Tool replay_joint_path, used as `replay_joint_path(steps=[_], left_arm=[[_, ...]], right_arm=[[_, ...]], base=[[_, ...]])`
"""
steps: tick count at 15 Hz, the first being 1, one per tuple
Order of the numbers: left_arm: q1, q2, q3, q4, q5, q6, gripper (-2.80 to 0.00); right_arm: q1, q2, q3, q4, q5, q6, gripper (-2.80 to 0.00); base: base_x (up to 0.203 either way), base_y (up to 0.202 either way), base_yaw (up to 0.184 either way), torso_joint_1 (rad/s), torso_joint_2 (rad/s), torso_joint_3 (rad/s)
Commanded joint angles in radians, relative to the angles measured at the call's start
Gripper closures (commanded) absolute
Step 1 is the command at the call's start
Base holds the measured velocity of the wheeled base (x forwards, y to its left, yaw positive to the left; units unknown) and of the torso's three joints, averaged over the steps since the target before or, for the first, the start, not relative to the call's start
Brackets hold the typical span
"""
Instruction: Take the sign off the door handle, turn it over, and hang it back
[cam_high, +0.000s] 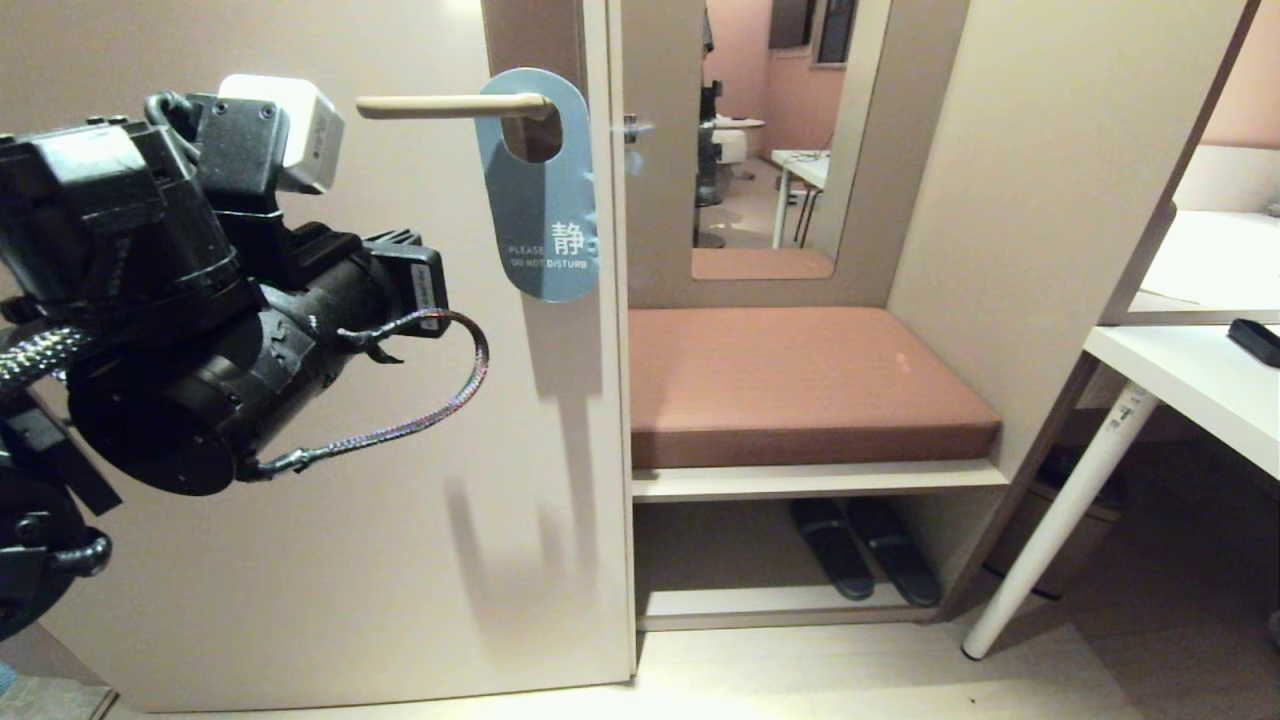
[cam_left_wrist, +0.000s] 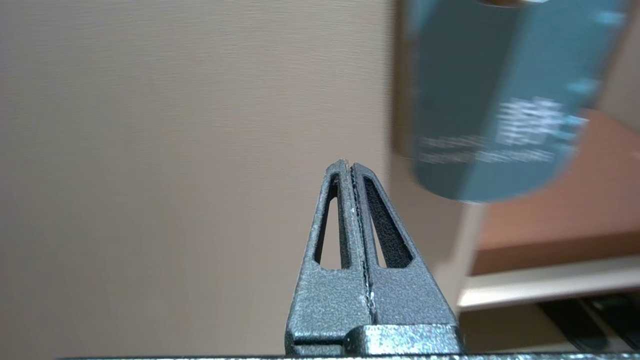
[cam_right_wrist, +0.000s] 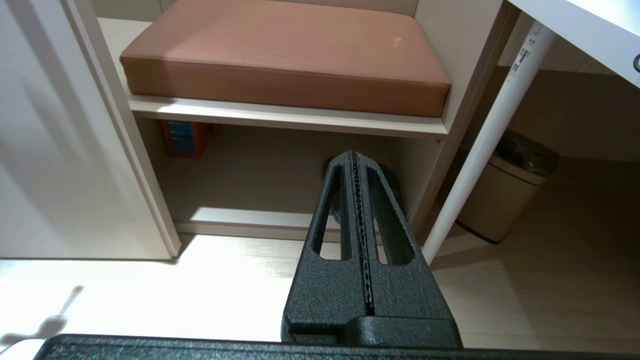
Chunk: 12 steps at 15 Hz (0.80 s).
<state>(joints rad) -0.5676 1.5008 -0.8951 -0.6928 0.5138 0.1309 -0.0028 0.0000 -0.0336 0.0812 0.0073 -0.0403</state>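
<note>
sign (cam_high: 540, 190) on door handle (cam_high: 450, 105), blue side out

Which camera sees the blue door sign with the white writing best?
The head view: the whole dusty-blue card sign hangs on the beige lever handle. The left wrist view shows only its blurred lower part; the right wrist view shows none.

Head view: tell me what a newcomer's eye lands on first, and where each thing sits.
The dusty-blue sign with white "do not disturb" text hangs by its oval hole on the beige door handle, near the door's edge. The bulky black left arm fills the picture's left side; its left pincer is shut and empty, short of the sign. To the right, a brown bench cushion lies in an alcove.
</note>
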Motion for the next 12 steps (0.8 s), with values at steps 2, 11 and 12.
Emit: replay_joint_path(steps=[2, 11, 12], left_arm=[[0.045, -0.024, 0.002, -0.004, 0.002, 0.001, 0.00], [0.102, -0.205, 0.170, -0.005, 0.006, 0.030, 0.00], [0.103, -0.237, 0.197, -0.005, 0.006, 0.040, 0.00]], right_arm=[[0.000, 0.000, 0.000, 0.000, 0.000, -0.001, 0.00], [0.000, 0.000, 0.000, 0.000, 0.002, -0.001, 0.00], [0.001, 0.000, 0.000, 0.000, 0.001, -0.001, 0.00]], base=[[0.000, 0.000, 0.000, 0.000, 0.00, 0.000], [0.000, 0.000, 0.000, 0.000, 0.00, 0.000], [0.000, 0.000, 0.000, 0.000, 0.00, 0.000]])
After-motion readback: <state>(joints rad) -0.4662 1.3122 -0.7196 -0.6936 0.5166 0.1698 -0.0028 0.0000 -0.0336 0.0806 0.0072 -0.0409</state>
